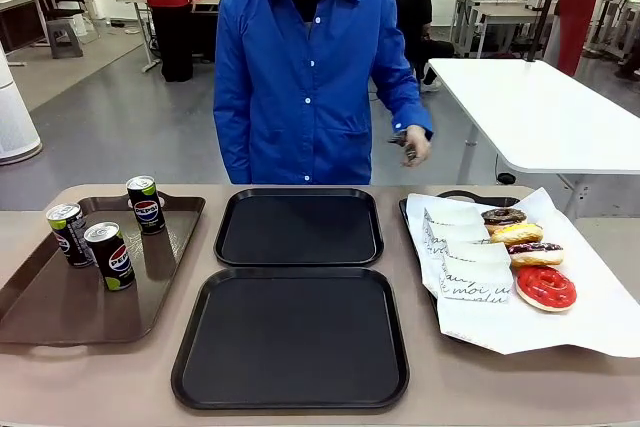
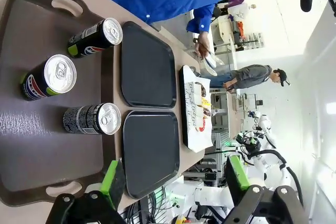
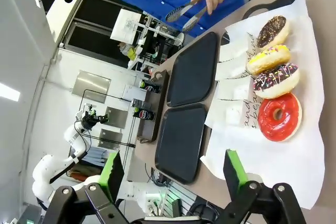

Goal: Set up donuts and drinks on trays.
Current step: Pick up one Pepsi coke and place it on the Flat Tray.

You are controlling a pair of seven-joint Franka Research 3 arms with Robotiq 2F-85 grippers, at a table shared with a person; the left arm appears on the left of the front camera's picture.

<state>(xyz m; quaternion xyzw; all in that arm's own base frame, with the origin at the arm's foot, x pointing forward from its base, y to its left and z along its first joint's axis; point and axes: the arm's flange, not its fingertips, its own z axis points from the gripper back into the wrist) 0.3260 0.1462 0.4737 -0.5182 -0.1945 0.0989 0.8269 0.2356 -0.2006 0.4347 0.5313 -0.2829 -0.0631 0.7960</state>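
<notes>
Two black trays lie bare mid-table, one far (image 1: pixel 300 227) and one near (image 1: pixel 290 337). Three Pepsi cans (image 1: pixel 108 255) stand on the brown tray (image 1: pixel 60 312) at the left. Several donuts (image 1: pixel 530 252), among them a red-glazed one (image 1: pixel 546 287), lie beside white lettered sleeves (image 1: pixel 462 252) on white paper at the right. My left gripper (image 2: pixel 173 182) hangs open high above the cans (image 2: pixel 93 119) and black trays (image 2: pixel 151 153). My right gripper (image 3: pixel 173 177) is open too, well above the donuts (image 3: pixel 276 81), with nothing between its fingers.
A person in a blue shirt stands at the far edge, and the hand (image 1: pixel 414 146) over the table's right side holds metal tongs (image 3: pixel 184 13). The white paper (image 1: pixel 600 317) overhangs a dark tray near the right edge. A white table (image 1: pixel 540 107) stands behind.
</notes>
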